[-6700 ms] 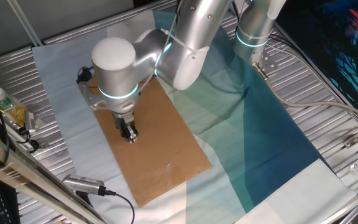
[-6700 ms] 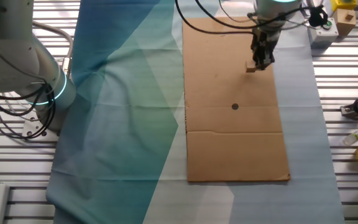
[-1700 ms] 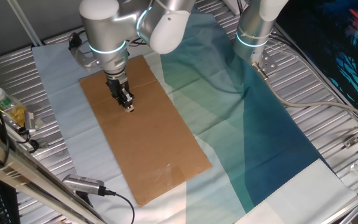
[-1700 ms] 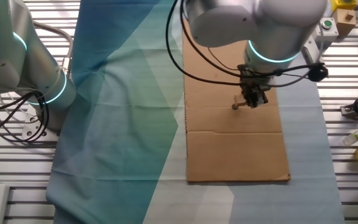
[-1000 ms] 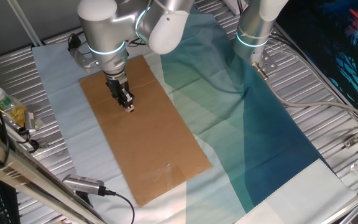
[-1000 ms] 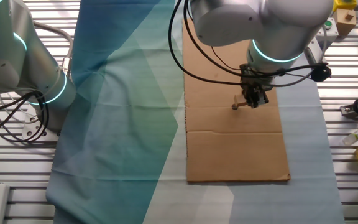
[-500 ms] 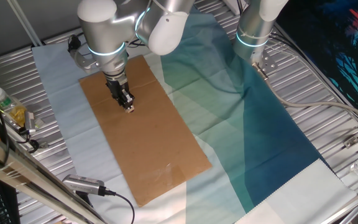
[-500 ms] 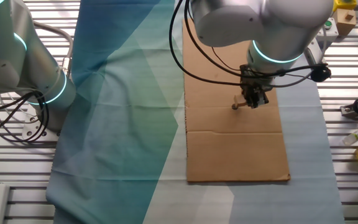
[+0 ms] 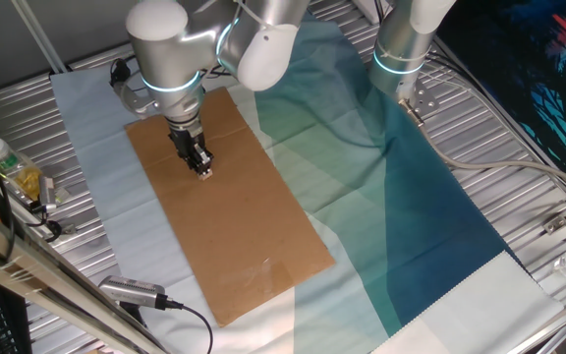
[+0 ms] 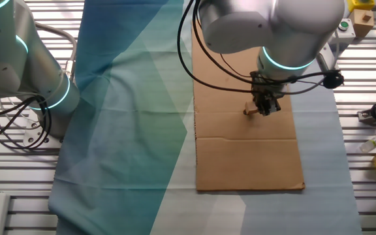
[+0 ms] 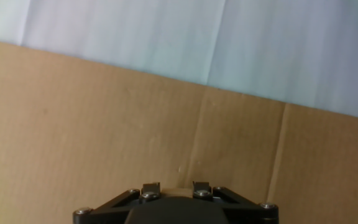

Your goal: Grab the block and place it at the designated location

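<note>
While the gripper [image 10: 264, 108] hangs low over the cardboard sheet [image 10: 240, 156], the small wooden block [image 10: 249, 111] sits on the sheet, touching or just beside the fingertips. Whether the jaws clamp it cannot be told. The black dot mark is hidden.

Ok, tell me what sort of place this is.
Probably a robotics lab test bench: a slatted metal table, a silver robot arm working over a cardboard sheet on draped cloth, and cables around a second arm's base.
</note>
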### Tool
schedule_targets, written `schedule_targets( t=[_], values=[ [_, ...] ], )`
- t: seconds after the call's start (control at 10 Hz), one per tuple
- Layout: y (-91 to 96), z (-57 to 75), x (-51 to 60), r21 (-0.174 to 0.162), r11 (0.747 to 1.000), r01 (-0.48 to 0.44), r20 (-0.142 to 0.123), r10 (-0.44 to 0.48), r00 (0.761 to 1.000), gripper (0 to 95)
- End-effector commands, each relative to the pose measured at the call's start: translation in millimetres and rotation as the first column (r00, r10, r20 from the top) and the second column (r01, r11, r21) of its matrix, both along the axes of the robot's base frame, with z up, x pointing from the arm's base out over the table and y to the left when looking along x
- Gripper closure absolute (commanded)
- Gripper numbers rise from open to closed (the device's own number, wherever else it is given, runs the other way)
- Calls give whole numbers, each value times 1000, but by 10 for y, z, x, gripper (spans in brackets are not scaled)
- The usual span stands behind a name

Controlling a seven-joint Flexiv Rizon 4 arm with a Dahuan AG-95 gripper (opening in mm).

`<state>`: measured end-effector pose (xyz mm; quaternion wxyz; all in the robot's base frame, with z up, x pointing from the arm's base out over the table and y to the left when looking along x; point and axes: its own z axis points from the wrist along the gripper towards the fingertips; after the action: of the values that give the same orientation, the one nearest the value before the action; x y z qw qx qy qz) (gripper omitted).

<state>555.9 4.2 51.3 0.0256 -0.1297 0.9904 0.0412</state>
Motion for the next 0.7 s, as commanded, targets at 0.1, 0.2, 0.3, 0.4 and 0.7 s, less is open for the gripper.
schedule_targets(
  t=[0.1,0.2,0.3,0.4,0.7],
  values=[
    [-16,-24,-21,0,1000,-3,4,3,1000,950],
    [-16,-42,-22,0,1000,-2,6,2,1000,950],
    [-14,-54,-22,1,1000,0,7,0,1000,950],
    [-13,-59,-23,0,1000,-3,8,3,1000,950],
    [-12,-69,-25,0,1000,-20,9,20,1000,950]
  ],
)
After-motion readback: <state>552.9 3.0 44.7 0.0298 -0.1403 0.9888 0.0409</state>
